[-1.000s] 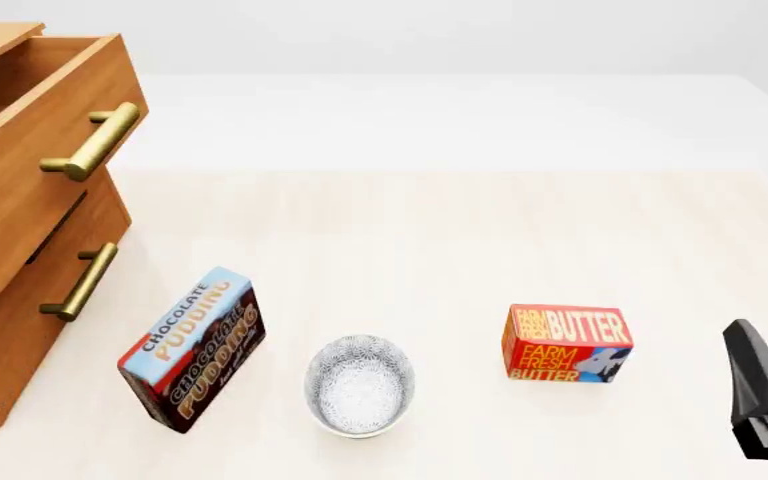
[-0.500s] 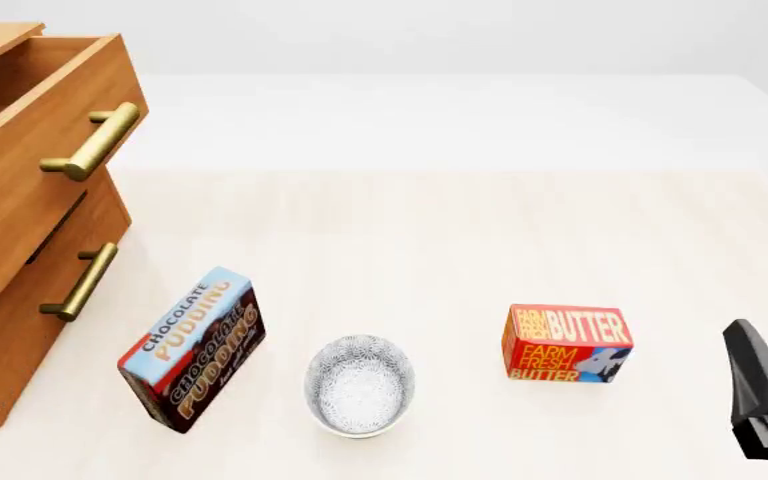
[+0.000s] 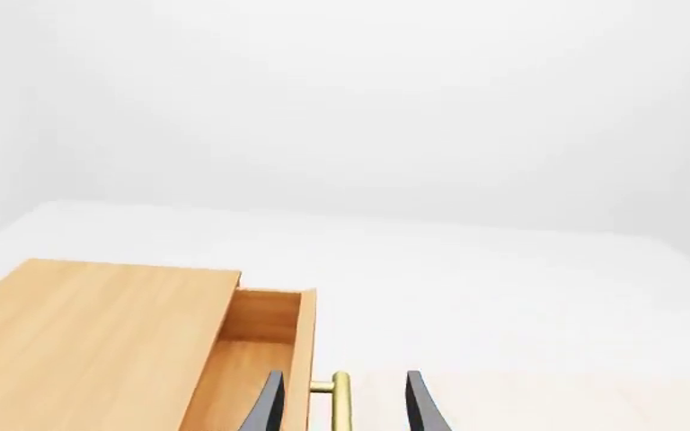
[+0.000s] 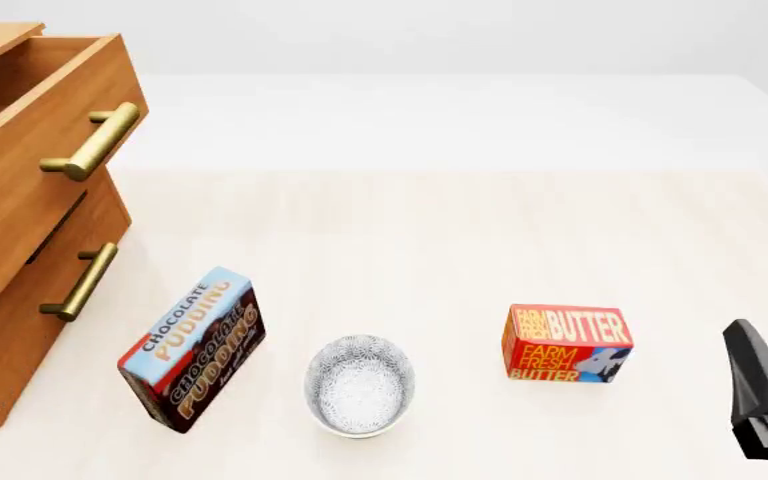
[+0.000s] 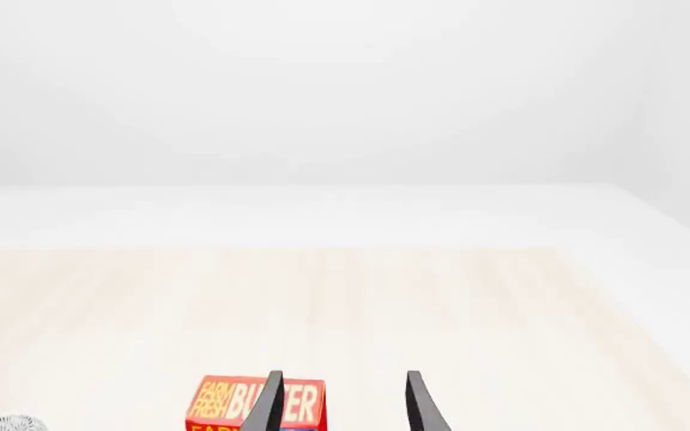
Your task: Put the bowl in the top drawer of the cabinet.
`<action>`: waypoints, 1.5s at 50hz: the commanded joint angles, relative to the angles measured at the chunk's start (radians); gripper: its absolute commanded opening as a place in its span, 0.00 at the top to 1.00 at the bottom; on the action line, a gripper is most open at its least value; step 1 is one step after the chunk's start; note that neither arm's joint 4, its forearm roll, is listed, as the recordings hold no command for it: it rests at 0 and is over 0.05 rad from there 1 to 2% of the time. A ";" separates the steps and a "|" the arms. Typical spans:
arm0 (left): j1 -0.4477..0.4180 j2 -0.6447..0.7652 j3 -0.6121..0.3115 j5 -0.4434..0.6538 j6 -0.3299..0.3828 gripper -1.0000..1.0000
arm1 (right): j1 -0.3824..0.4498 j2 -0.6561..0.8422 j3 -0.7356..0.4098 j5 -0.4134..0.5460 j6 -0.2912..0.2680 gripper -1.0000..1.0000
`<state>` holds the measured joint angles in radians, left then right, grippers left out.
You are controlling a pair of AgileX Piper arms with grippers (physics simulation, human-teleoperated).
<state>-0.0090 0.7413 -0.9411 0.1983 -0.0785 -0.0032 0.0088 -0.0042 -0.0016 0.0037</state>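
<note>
comparing with the earlier front pictures, nothing has shifted. the bowl (image 4: 360, 385) sits upright on the table (image 4: 491, 230) near its front edge, between the tilted chocolate pudding box (image 4: 193, 348) and the butter box (image 4: 567, 343), apart from both. the top drawer (image 4: 31, 130) of the cabinet (image 4: 11, 330) stands pulled out at far left. the right gripper (image 5: 340, 401) has its fingers spread, empty, near the right edge; the left gripper (image 3: 340, 402) is likewise parted, well back from the drawer handle (image 3: 338, 401). wide bare tabletop lies beyond the boxes.
</note>
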 commanded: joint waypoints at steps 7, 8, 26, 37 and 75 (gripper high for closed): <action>0.035 0.102 -0.043 -0.003 -0.085 0.00 | 0.000 0.000 0.000 0.000 0.000 0.00; 0.048 0.115 -0.046 -0.009 -0.089 0.00 | 0.000 0.000 0.000 0.000 0.000 0.00; 0.106 0.205 -0.029 -0.054 -0.148 0.00 | 0.000 0.000 0.000 0.000 0.000 0.00; 0.109 0.229 -0.006 -0.048 -0.212 0.00 | 0.000 0.000 0.000 0.000 0.000 0.00; 0.093 0.304 0.035 -0.042 -0.240 0.00 | 0.000 0.000 0.000 0.000 0.000 0.00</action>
<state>0.0970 1.0219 -0.9111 0.1533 -0.3108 -0.0032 0.0088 -0.0042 -0.0016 0.0037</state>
